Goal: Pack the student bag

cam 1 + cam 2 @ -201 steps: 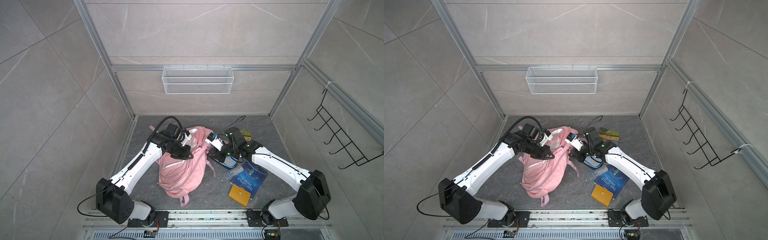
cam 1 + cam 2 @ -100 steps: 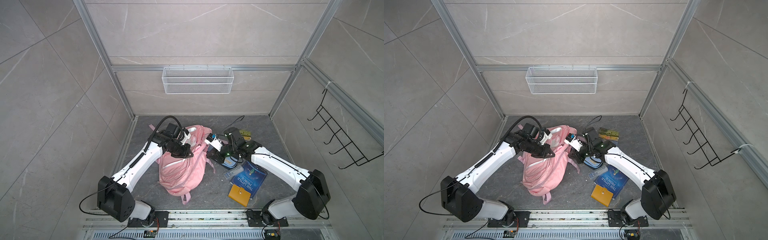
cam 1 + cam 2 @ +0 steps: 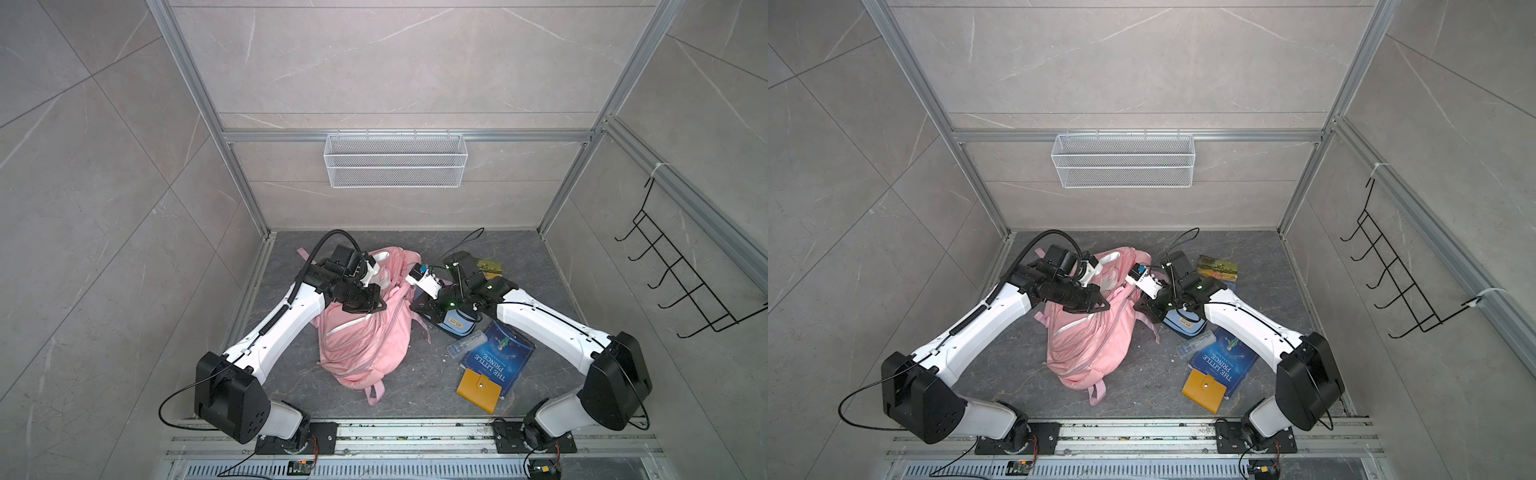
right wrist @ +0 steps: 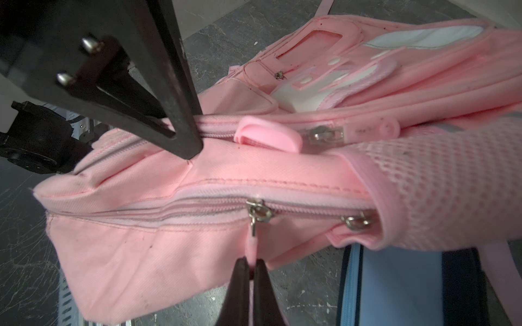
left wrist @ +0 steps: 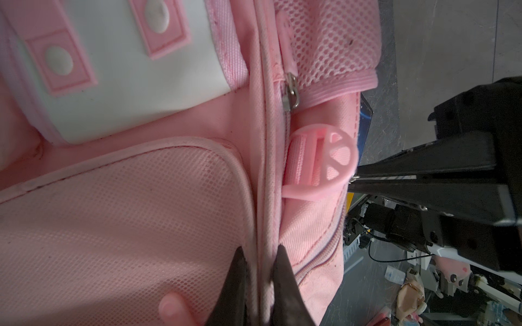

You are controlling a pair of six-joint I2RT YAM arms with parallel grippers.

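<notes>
Your bag (image 3: 365, 336) lies on the counter (image 3: 424, 386), in the middle between the two arms, front pockets up and its top end toward the back wall.

Your left tool (image 5: 260, 249) is down on the bag's upper part. Its jaws are pressed nearly together, pinching a raised seam (image 5: 265, 169) that runs between the mesh pocket and the zip beside it. A round pink buckle (image 5: 324, 161) sits just past that seam.

Your right tool (image 4: 252, 261) has its jaws squeezed tight on the pink zip pull (image 4: 252, 247), which hangs from a metal slider on the bag's side zip. The zip looks closed along the stretch you can see, though the folds of cloth make this hard to judge. The two tools work near each other at the same end of the bag, apart, not touching.

A light-blue pencil case (image 3: 457, 326) lies just beside the bag under the right arm. Nearer the front lies a blue book (image 3: 498, 357), with a yellow wallet (image 3: 478, 390) overlapping its front corner.
</notes>
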